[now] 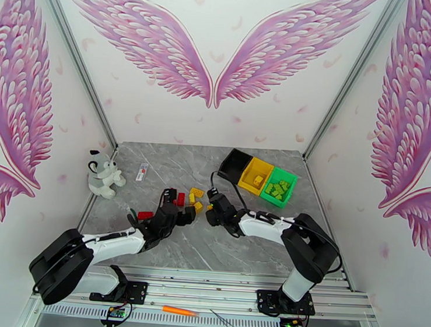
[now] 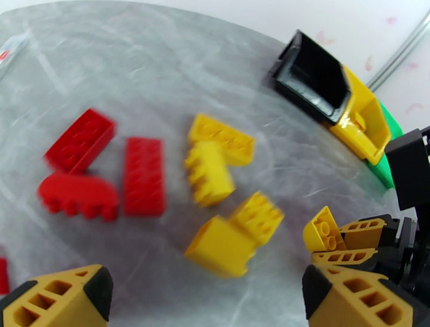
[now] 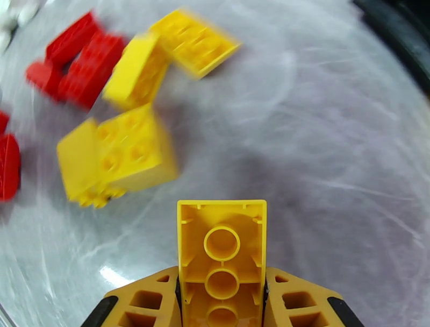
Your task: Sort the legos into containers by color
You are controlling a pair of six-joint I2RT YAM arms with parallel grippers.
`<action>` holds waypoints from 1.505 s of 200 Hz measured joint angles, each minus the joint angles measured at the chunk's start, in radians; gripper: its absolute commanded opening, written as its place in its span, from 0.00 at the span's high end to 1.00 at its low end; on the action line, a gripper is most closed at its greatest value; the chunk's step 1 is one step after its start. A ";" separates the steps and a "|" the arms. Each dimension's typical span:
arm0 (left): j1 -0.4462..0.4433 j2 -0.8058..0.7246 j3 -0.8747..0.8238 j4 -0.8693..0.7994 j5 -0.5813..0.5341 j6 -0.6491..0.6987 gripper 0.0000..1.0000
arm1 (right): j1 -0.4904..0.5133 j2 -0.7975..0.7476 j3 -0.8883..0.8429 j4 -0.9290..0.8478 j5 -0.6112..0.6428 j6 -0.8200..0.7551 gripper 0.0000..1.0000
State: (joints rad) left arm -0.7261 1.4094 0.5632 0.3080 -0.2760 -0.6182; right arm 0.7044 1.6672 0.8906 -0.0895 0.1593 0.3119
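Right gripper (image 3: 221, 293) clamped on yellow brick (image 3: 221, 242), hollow underside showing, on near side of black bin (image 1: 234, 164). Left gripper (image 1: 176, 208) jaws wide, holding nothing, over loose pile (image 1: 189, 199) of red and yellow legos, near-left of black bin. Bare grey marble table (image 1: 152, 239) between pile and black bin. Yellow bin (image 1: 263, 167) touching black bin, green bin (image 1: 285, 175) next beyond. Plush dog (image 1: 102, 175) far left of black bin, at table edge. White walls, pink wings.
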 measured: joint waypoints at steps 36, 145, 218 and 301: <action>-0.006 0.217 0.276 0.023 0.097 0.059 0.01 | -0.167 -0.077 -0.007 -0.004 0.014 0.047 0.71; -0.020 0.691 1.012 -0.051 0.320 0.193 0.01 | -0.502 0.106 0.377 -0.102 0.021 0.123 0.55; -0.021 0.588 0.779 -0.026 0.275 0.207 0.01 | -0.506 0.206 0.466 -0.145 -0.011 0.129 0.24; -0.001 0.111 0.241 0.030 -0.017 0.179 0.01 | -0.302 0.058 0.294 -0.077 -0.103 0.090 0.20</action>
State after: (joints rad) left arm -0.7269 1.5208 0.8047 0.3378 -0.2928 -0.4389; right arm 0.4026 1.7248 1.1847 -0.1665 0.0563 0.4015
